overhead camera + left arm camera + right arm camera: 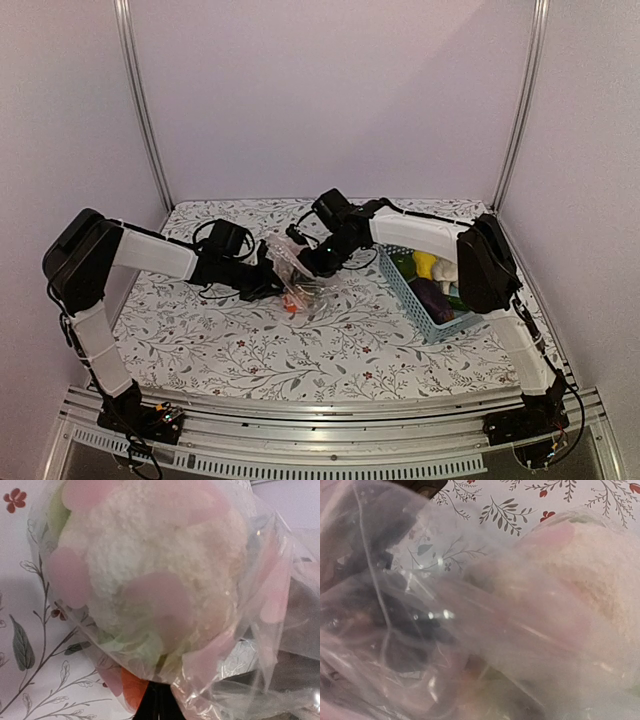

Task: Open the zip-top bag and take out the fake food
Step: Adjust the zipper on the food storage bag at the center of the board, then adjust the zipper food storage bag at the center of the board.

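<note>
The zip-top bag is at mid-bench, its left side pinched in the closed left gripper. The right gripper meets its right side (jaw width hidden by plastic, cannot tell). The fake food, a white cauliflower, is inside. The blue basket hugs the right edge, and bare floral bench runs to the near edge.

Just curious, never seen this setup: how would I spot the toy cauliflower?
On the floral-patterned table, find the clear crinkly plastic bag near the middle. The bumpy white toy cauliflower bulges inside it; unlike the toys in the light-blue slotted plastic basket, it is wrapped in plastic.
</note>
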Robot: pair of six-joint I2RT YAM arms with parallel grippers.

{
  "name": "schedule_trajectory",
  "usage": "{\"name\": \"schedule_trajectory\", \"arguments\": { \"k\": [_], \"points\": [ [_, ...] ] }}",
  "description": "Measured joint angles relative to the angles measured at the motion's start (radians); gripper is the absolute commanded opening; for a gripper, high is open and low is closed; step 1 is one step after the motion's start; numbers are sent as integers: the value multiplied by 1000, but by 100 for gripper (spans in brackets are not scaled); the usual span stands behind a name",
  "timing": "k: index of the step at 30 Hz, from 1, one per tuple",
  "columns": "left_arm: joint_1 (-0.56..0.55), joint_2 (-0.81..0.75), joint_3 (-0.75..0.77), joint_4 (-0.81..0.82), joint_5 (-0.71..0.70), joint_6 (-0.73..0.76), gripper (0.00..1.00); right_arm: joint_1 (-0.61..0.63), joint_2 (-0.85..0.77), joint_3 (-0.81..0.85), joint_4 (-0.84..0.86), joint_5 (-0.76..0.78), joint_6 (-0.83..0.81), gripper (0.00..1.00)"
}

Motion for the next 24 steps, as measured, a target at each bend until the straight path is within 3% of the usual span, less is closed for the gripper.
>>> {"name": "schedule_trajectory", "arguments": {
  "k": [9, 19, 20, 22, 24],
  "points": [
    [-6, 0, 0, 14, 13, -5, 0, -4, -21, -66, 39, 33, -28, 39],
    [-13, 0, -11, 30, 16, -5, 0, -44, -150, -213, -123, 74, -207, 41],
    [-13, 0, -15, 35, 18, -6, 8, -52, -162, -227, -138, 74, -217, 41],
    [-13, 0, -22, 50, 23, -10, 33, -70, -184, -253, -171, 69, -244, 41],
    [-14, -11, -33, 70, 24, -10, 45, -83, -200, -269, -196, 62, -268, 41]
  ]
}}
